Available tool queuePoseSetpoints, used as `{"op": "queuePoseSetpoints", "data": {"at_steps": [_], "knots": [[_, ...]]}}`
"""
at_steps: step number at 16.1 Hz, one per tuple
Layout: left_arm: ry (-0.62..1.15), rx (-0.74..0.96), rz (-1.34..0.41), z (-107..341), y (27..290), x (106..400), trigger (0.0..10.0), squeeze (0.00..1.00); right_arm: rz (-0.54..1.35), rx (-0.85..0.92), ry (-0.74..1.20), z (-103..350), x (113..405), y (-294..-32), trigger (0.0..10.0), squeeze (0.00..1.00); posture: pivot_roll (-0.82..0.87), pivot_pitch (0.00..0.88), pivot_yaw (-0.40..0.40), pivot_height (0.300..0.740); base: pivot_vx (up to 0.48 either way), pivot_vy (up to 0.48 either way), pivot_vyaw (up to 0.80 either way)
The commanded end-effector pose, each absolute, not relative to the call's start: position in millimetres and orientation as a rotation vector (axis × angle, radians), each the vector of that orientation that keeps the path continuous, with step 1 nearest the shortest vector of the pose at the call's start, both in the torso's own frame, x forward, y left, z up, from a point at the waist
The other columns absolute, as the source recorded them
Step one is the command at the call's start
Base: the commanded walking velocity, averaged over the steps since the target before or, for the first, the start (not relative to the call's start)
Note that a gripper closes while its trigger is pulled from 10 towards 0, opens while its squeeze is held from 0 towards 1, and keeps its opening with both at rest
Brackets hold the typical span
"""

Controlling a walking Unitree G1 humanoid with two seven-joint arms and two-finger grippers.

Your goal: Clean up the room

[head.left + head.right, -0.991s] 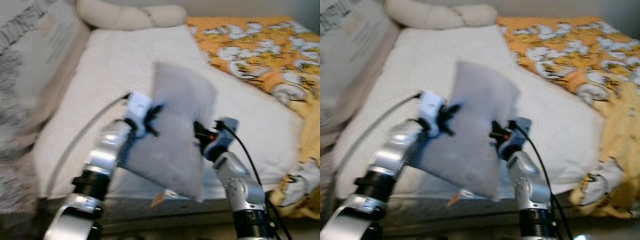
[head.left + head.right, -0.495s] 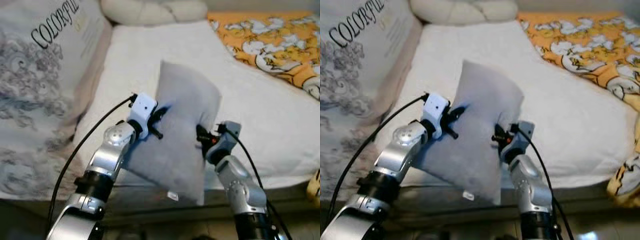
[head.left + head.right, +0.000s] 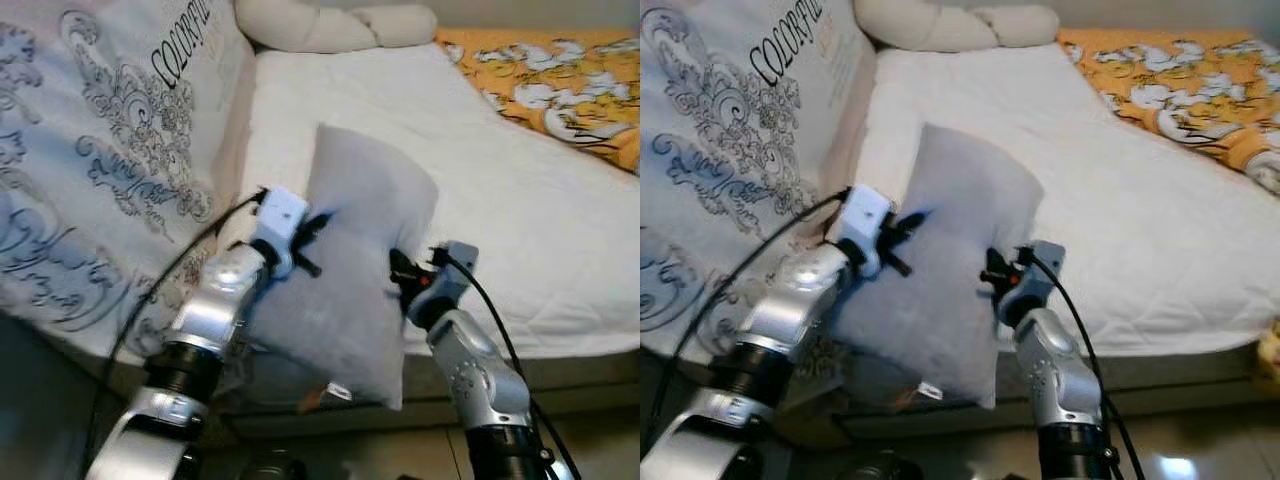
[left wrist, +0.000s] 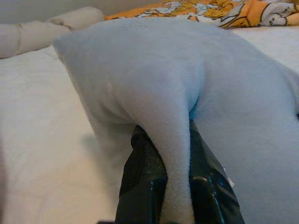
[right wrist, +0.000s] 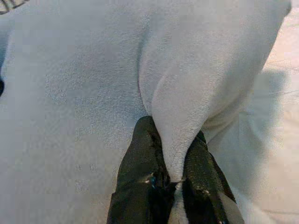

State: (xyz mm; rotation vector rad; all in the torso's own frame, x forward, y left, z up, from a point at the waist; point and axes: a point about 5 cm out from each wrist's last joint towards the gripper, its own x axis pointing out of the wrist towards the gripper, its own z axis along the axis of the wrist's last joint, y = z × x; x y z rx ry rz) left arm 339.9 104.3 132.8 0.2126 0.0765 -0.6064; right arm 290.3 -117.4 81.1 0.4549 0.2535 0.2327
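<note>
I hold a grey pillow [image 3: 355, 270] upright in the air in front of the bed, between both arms. My left gripper [image 3: 312, 238] is shut on its left edge; in the left wrist view a fold of the pillow [image 4: 177, 93] is pinched between the black fingers [image 4: 145, 182]. On the right edge my right gripper [image 3: 398, 270] is shut too, its fingers [image 5: 140, 177] clamping a ridge of the grey fabric [image 5: 182, 84]. A small tag [image 3: 931, 391] hangs at the pillow's bottom corner.
The bed's white mattress [image 3: 520, 220] lies ahead. A large patterned white cushion with black lettering [image 3: 110, 170] leans at the left. A cream bolster [image 3: 330, 25] lies at the head. An orange and white blanket [image 3: 560, 80] is bunched at the far right.
The camera has swung left: the patterned cushion now takes up more of the left and the orange blanket has slid to the right edge. Both grippers keep their hold on the pillow.
</note>
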Motion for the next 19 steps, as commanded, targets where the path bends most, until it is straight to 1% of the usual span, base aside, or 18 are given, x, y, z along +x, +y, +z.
{"op": "queuePoseSetpoints", "data": {"at_steps": [1, 4, 15, 17, 19], "knots": [[0.005, 0.196, -0.611, 146.5, 98.2, 342.7, 10.0, 0.0, 0.236, 0.453, 0.22, 89.2, 293.2, -117.3, 10.0, 0.0, 0.08, 0.0, 0.021, 0.74, 0.0, 0.0, 0.0], [0.004, 0.187, -0.614, 146.2, 96.1, 342.5, 10.0, 0.0, 0.233, 0.45, 0.219, 89.4, 293.5, -118.6, 10.0, 0.0, 0.08, 0.0, 0.02, 0.74, 0.0, 0.0, 0.0], [0.006, 0.177, -0.6, 145.1, 93.6, 344.2, 10.0, 0.0, 0.233, 0.424, 0.216, 90.2, 298.0, -122.4, 10.0, 0.0, 0.08, 0.0, 0.009, 0.74, 0.266, 0.0, 0.0], [0.006, 0.173, -0.596, 145.4, 94.5, 344.1, 10.0, 0.0, 0.279, 0.388, 0.207, 92.6, 298.9, -120.1, 10.0, 0.0, 0.08, 0.0, 0.005, 0.74, 0.279, 0.0, 0.0], [0.006, 0.173, -0.595, 145.3, 94.6, 344.1, 10.0, 0.0, 0.307, 0.363, 0.205, 93.6, 298.6, -116.7, 10.0, 0.0, 0.08, 0.0, 0.005, 0.74, 0.285, 0.0, 0.8]]}}
